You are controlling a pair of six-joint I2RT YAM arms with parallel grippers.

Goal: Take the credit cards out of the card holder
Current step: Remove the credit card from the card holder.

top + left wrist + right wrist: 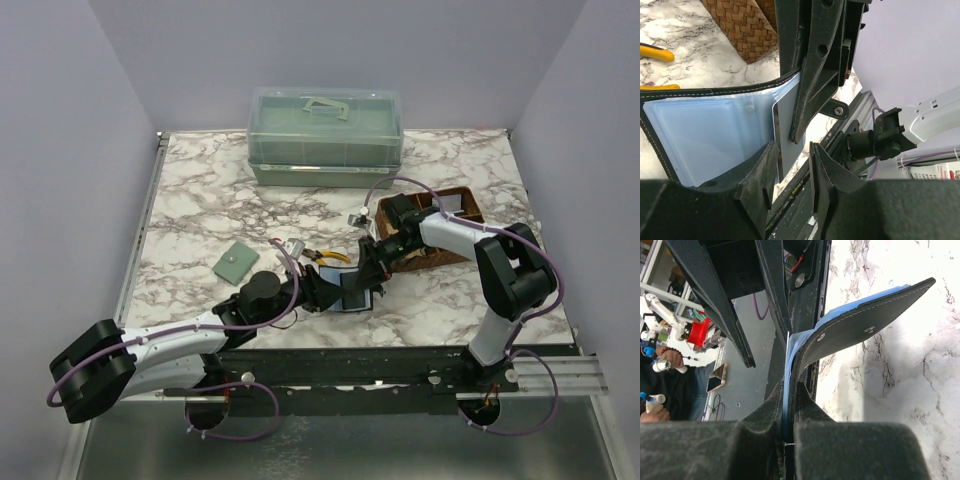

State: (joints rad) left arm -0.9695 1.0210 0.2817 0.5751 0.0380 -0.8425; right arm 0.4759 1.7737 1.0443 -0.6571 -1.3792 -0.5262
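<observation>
The black card holder (355, 294) is held open above the near table edge, its blue-grey lining (705, 140) facing my left wrist camera. A grey credit card (787, 125) sticks partly out of its right side. My left gripper (792, 150) is open, its fingers either side of the card's lower edge without pressing it; it shows in the top view (325, 290). My right gripper (790, 395) is shut on one flap of the card holder (865, 325), pinching leather and lining together; it reaches down from the right in the top view (368, 272).
A wicker basket (440, 235) stands right behind the right gripper, also in the left wrist view (745, 25). Yellow-handled pliers (330, 257) lie behind the holder. A sage-green wallet (235, 262) lies at the left. A lidded green box (325, 135) stands at the back.
</observation>
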